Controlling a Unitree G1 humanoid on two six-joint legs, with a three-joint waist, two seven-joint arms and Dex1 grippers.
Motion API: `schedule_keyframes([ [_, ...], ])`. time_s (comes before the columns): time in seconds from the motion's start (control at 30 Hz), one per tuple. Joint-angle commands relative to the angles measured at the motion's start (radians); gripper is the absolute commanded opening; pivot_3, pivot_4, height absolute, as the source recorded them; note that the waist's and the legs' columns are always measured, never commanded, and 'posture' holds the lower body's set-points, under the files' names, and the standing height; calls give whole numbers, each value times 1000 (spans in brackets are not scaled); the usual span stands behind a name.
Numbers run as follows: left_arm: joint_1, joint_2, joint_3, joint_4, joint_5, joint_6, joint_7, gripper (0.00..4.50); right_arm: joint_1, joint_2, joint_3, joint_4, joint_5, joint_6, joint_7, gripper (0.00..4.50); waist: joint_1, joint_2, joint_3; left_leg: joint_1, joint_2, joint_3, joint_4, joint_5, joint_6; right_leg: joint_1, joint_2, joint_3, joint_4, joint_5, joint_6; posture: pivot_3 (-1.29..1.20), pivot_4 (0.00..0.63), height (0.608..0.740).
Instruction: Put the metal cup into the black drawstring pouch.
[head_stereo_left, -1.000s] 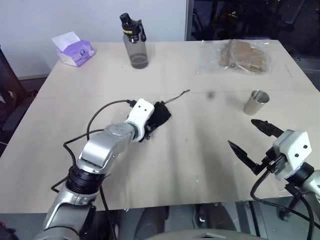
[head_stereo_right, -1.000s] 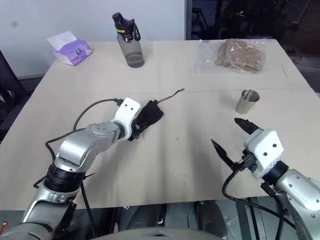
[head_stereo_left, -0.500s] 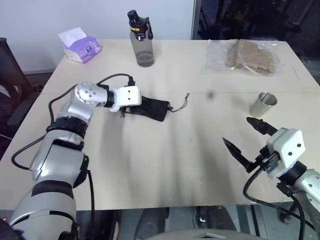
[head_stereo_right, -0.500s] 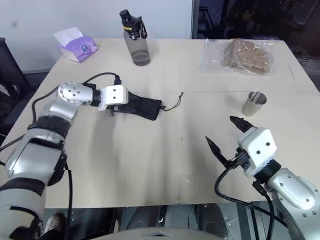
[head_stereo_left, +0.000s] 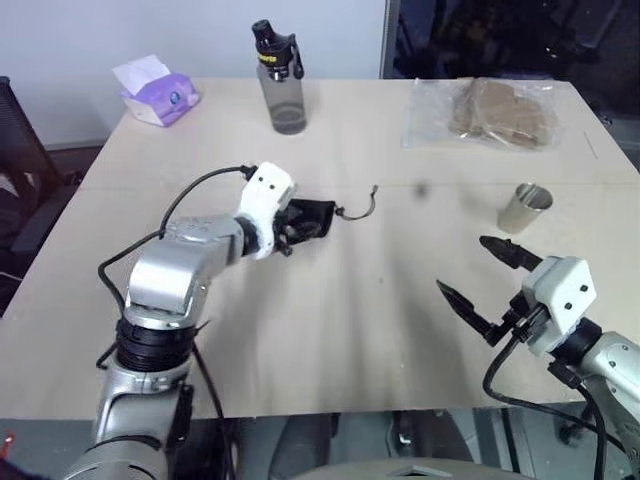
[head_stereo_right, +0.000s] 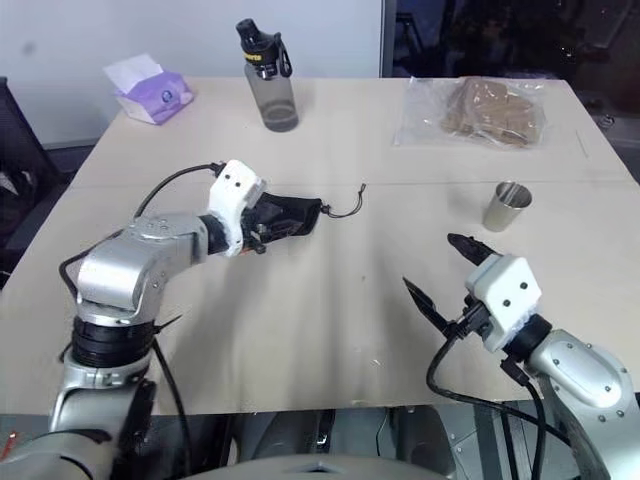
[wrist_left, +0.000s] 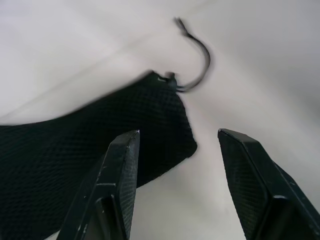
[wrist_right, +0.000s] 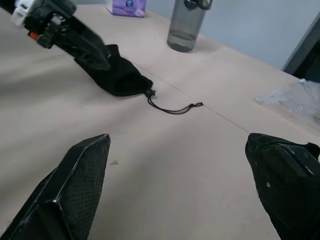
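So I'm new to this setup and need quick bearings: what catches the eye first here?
The left gripper sits at the black drawstring pouch mid-table, fingers apart, with the pouch's cord trailing toward the right arm. The metal cup stands alone on the table's right side, just beyond the wide-open right gripper. At the far edge are a water bottle, a tissue pack and a clear bag.
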Motion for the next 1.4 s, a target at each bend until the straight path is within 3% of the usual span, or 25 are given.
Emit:
schedule_keyframes([
  [0.03, -13, -43, -48, -79, 93, 106, 168, 2541, -11, -10, -23, -13, 14, -19, 11, 4500, -7, 0, 0, 4, 0, 0, -1, 0, 0, 2, 0, 1, 1, 0, 0, 0, 150, 740],
  [0.1, -21, -87, -71, -78, 120, 124, 229, 2541, -16, -11, -20, -11, 15, -16, 11, 4500, -8, 0, 0, 6, 0, 1, -1, 0, 0, 3, 1, 2, 2, -1, 1, 0, 150, 740],
  [0.13, -23, -113, -78, -65, 129, 108, 253, 2021, -19, -10, -16, -11, 14, -14, 10, 4500, -8, 0, 0, 6, 0, 1, -1, 0, -1, 3, 1, 2, 3, 0, 0, 0, 150, 740],
  [0.2, -32, -161, -58, -43, 107, 107, 252, 1426, -21, -10, -11, -14, 13, -11, 9, 4500, -7, 0, 0, 6, 0, 0, -2, 1, -2, 2, 1, 2, 4, 0, -1, 0, 150, 740],
  [0.87, -120, -219, -180, 219, 194, -112, 338, 1426, -10, -3, -16, -56, 7, 17, -45, 4500, -6, 0, 0, 5, -1, 3, -3, 2, -4, 0, 0, 4, 5, 0, -1, 0, 150, 740],
  [1.3, -205, -324, -98, 279, 179, -33, 361, 1426, -15, -12, -26, -72, 21, 42, -44, 4500, -6, 0, 0, 5, -1, 4, -3, 2, -3, 0, 0, 4, 5, 0, -1, 0, 150, 740],
  [1.4, -210, -365, -91, 310, 225, -47, 439, 1426, -10, -15, -26, -66, 24, 38, -35, 4500, -5, 0, 0, 4, -1, 4, -3, 2, -3, 0, 0, 4, 5, 0, 0, 0, 150, 740],
])
